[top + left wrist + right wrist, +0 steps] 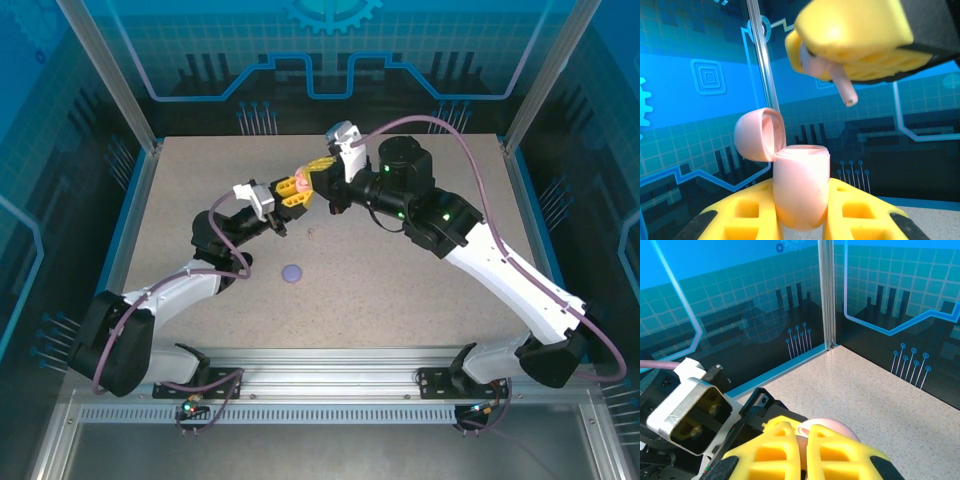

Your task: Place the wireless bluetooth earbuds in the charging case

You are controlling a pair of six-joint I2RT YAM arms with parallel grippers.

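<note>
Both arms meet mid-air over the middle of the worktop (420,290), fingertips close together. Left gripper (291,191) comes in from 8 o'clock, right gripper (318,170) from 4 o'clock.

Left wrist view: left gripper (801,192) is clamped on the pink charging case (801,190), yellow fingers pressing both sides of its body. Case stands roughly upright with its mouth facing up. Lid (760,134) is flipped open and hangs off the hinge at 10 o'clock of the body, hollow side facing the mouth.

Same view: right gripper (840,55) sits at 1 o'clock of the case, above it. It is closed on a pink earbud (832,75), with the bud head pinched between the yellow pads. The stem sticks out and points down toward 5 o'clock. The stem tip is above and slightly right of the open mouth, clearly apart from it and not touching the case or lid. The earbud is not in the case.

Right wrist view: right gripper (802,447) fingers are nearly together. A pale pink rounded shape sits just past the tips at 12 o'clock; can't tell if it is bud or case.

A purple round case (292,272) lies flat and closed on the worktop at 6 o'clock of the two grippers, well apart from them.
</note>
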